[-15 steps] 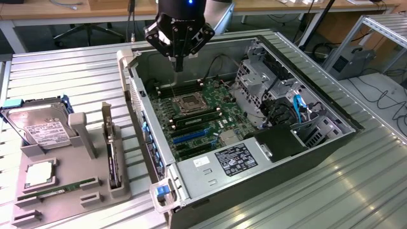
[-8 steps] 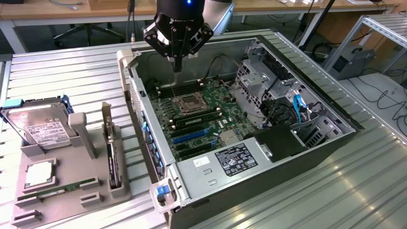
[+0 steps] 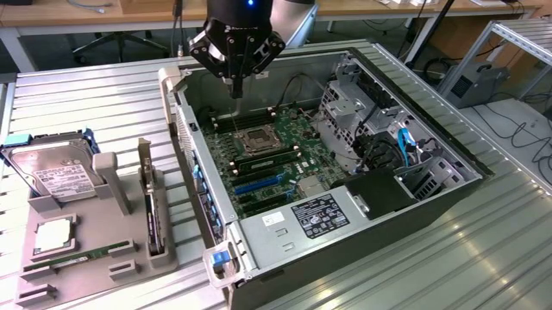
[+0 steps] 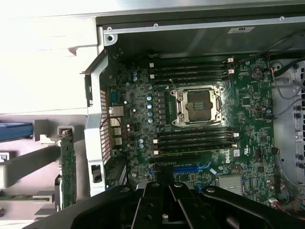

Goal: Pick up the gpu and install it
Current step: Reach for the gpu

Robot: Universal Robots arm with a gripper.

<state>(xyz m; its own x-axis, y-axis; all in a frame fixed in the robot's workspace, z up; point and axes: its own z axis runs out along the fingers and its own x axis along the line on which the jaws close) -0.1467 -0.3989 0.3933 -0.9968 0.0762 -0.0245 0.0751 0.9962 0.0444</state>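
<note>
Fingers (image 3: 235,77) are pinched together with nothing between them, as far as I can see from the exterior view. My gripper (image 3: 236,94) hangs over the open computer case (image 3: 362,252), above the motherboard (image 3: 280,152) and near the processor socket (image 3: 258,139). The gpu (image 3: 152,210) stands on edge in the grey holder (image 3: 77,284) outside the case, on the exterior view's left, well apart from the gripper. A hard drive (image 3: 57,173) sits in the same holder.
</note>
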